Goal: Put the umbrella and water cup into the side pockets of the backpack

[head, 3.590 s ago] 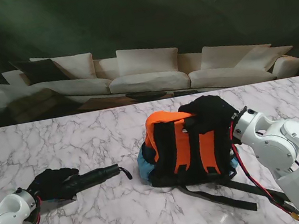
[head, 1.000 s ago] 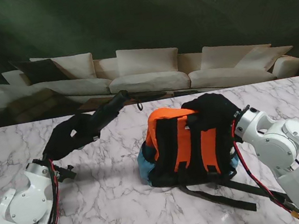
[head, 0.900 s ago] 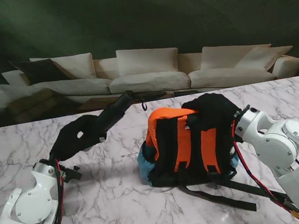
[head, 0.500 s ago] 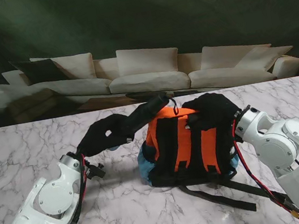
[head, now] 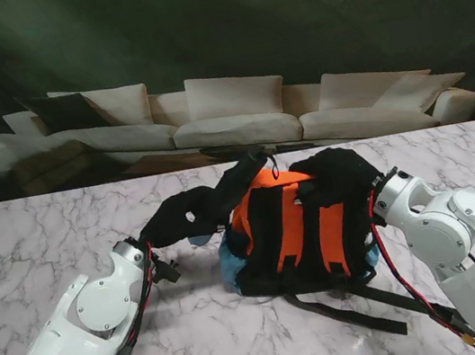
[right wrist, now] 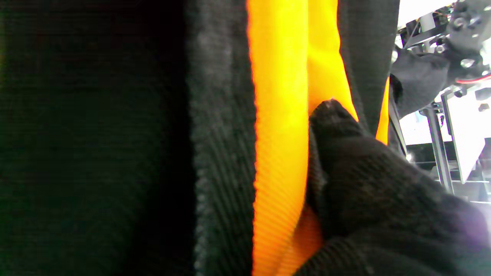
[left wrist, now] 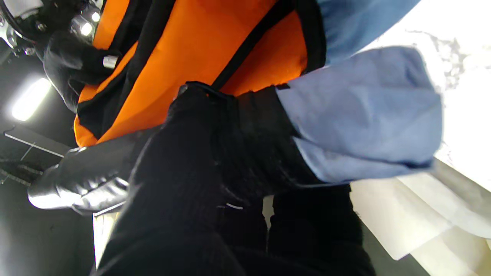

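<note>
A white marble table (head: 155, 337) with grey veining was seen in front of a cream sofa (head: 228, 120) and a dark wall. On the table, toward the right of centre, an orange and black backpack (head: 297, 231) stood upright with its straps facing the stand, a pale blue side pocket (left wrist: 364, 115) showing at its left edge. The right hand (head: 337, 174) was closed on the backpack's upper right corner, black fabric pressed between its fingers (right wrist: 337, 126). The left hand (head: 185, 218) was clamped round a black folded umbrella (head: 234, 183), held clear of the table; its long axis slanted up and to the right, its far end against the backpack's upper left edge.
</note>
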